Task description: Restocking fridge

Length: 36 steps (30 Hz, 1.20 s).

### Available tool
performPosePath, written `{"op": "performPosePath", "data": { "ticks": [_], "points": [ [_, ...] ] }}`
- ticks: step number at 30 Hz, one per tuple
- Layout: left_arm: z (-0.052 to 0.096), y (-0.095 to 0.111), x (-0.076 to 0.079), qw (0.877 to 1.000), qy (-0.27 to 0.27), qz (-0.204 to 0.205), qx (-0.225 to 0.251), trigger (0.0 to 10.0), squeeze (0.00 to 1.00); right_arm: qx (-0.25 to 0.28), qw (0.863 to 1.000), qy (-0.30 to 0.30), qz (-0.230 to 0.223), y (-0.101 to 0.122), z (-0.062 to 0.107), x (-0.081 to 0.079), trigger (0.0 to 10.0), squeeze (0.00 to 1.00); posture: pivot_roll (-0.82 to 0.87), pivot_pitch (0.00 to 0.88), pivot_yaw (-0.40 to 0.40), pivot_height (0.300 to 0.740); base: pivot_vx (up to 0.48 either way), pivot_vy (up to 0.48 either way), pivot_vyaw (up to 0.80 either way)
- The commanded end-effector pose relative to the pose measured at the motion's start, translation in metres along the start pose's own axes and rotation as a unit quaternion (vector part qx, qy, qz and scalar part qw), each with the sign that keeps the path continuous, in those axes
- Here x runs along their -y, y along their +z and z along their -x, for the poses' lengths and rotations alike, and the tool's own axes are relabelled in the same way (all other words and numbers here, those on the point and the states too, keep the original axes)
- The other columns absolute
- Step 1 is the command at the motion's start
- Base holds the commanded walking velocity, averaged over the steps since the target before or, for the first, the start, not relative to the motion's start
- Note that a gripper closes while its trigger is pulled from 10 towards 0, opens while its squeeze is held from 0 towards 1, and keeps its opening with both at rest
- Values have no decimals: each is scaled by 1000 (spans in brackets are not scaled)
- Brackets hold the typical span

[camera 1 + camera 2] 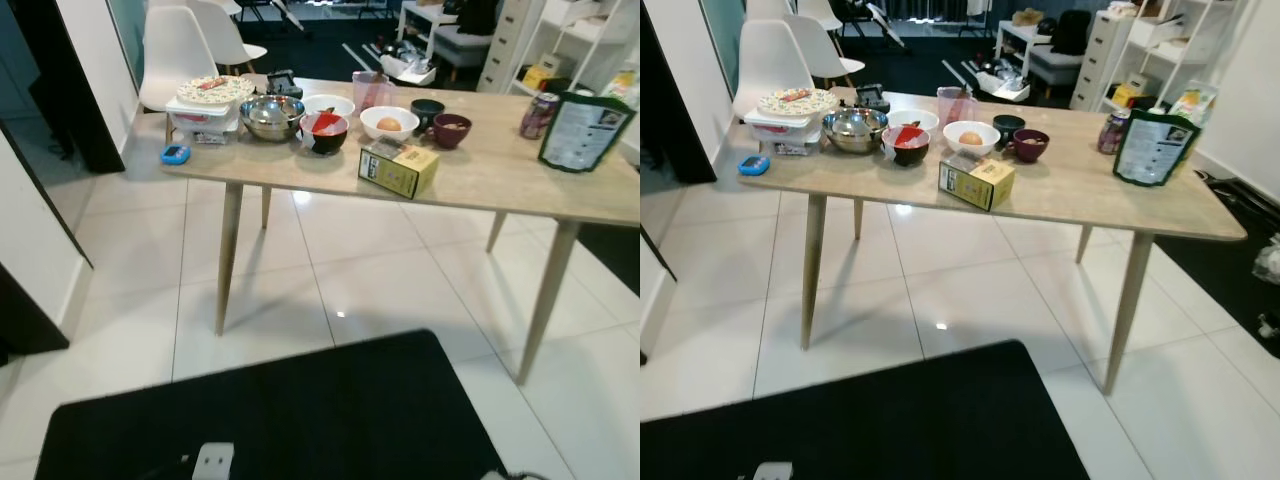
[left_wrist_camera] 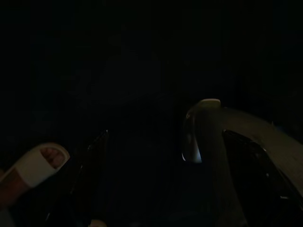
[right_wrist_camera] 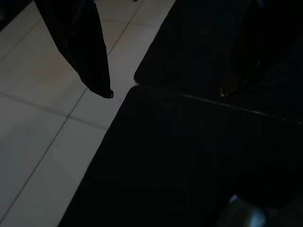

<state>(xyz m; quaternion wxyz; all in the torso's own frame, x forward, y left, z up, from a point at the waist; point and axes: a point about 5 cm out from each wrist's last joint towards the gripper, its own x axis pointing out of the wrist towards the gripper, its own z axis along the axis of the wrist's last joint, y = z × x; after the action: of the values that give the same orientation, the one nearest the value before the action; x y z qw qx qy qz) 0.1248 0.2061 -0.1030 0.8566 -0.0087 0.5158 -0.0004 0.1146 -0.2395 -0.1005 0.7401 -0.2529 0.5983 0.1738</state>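
Right gripper [image 3: 165, 92] hangs over mat [image 3: 199, 156] and floor tiles, jaws released. Left jaws: cannot tell. At 12 o'clock the surface [image 1: 500, 175], box [image 1: 398, 167] near its front edge.

Matt wooden table [image 1: 500, 175], shiny metal bowl [image 1: 271, 115] (glossy floor tiles [image 1: 330, 290])

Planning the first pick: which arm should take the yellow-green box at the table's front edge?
Right, marginally. The yellow-green box sits right of centre on the table, and the right gripper hangs open over the floor. Both arms hang idle, so the robot must step closer first.
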Motion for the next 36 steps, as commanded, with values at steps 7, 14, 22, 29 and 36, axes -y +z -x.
{"op": "performPosePath", "data": {
  "ticks": [7,14,22,29,36],
  "points": [
    [1,-6,-1,1000,0,-4,-11,10000,0,5,1000,-4,-2,2,0,1,10000,0,-34,0,-32,740,352,0,0],
    [1,-5,-1,1000,-2,-9,-10,10000,0,4,1000,-3,-3,2,0,0,10000,0,-32,0,-30,740,352,0,0],
    [1,-5,-1,1000,-3,-13,-12,10000,0,4,1000,-2,1,2,-1,-2,10000,0,-30,0,-31,740,335,0,0],
    [0,-2,2,1000,-15,-19,-4,10000,0,4,1000,-3,3,3,-1,-1,10000,0,-30,0,-28,740,0,0,0],
    [-2,11,8,999,-35,-28,20,10000,0,5,1000,-2,4,3,-1,-2,10000,0,-29,0,-24,740,0,-265,0]
  ]
}}
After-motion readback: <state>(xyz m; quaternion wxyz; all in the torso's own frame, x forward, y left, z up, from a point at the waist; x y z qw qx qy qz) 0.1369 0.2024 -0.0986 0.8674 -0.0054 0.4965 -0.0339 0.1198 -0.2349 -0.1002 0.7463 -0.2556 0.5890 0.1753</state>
